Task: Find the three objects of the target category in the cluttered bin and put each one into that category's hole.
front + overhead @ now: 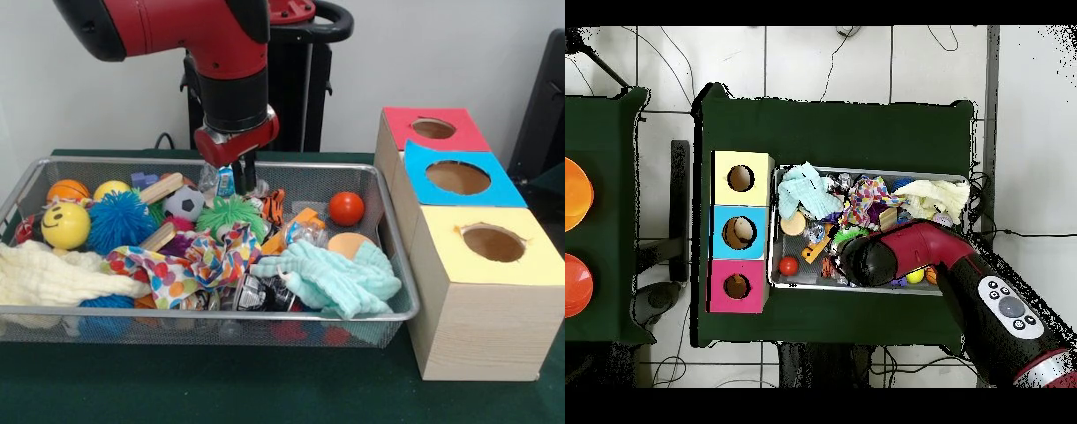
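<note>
A wire mesh bin (393, 256) holds a heap of toys: a red ball (346, 208), a small soccer ball (184, 203), a green spiky ball (229, 214), a blue spiky ball (119, 221), a yellow smiley ball (65, 225) and an orange ball (68, 190). My gripper (235, 181) hangs low at the bin's far side, just above the green spiky ball, with a blue and white scrap at its tip. Beside the bin stand three boxes with a red hole (433, 128), a blue hole (457, 177) and a yellow hole (493, 243). In the overhead view my arm (900, 255) hides the gripper.
A mint cloth (331, 278), a cream cloth (53, 274) and a colourful dotted cloth (190, 261) lie over the bin's near half. Wooden blocks (159, 188), a striped toy (274, 208) and crinkled packets sit among the balls. From above, the boxes (741, 232) line the bin's left side.
</note>
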Controlling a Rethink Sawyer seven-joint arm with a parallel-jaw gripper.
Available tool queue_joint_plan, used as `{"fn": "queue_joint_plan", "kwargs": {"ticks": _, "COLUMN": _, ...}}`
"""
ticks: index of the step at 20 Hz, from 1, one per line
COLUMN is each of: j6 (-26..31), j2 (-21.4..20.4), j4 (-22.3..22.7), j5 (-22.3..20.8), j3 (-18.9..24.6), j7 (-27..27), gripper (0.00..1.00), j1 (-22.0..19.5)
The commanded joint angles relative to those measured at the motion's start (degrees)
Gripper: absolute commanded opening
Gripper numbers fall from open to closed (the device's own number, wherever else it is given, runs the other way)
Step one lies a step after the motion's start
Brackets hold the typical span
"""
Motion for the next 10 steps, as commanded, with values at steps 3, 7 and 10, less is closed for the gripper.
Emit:
{"fn": "queue_joint_plan", "kwargs": {"ticks": 3, "j6": 2.58, "j2": -1.60, "j4": 0.36, "j5": -0.09, "j3": 1.85, "j7": -9.89, "gripper": 1.00, "j1": 0.20}}
{"fn": "queue_joint_plan", "kwargs": {"ticks": 7, "j6": 0.84, "j2": -1.69, "j4": 1.16, "j5": -1.05, "j3": 1.87, "j7": -9.33, "gripper": 1.00, "j1": 0.27}}
{"fn": "queue_joint_plan", "kwargs": {"ticks": 10, "j6": 1.15, "j2": -2.25, "j4": 1.36, "j5": -0.38, "j3": 2.35, "j7": -9.64, "gripper": 1.00, "j1": -0.13}}
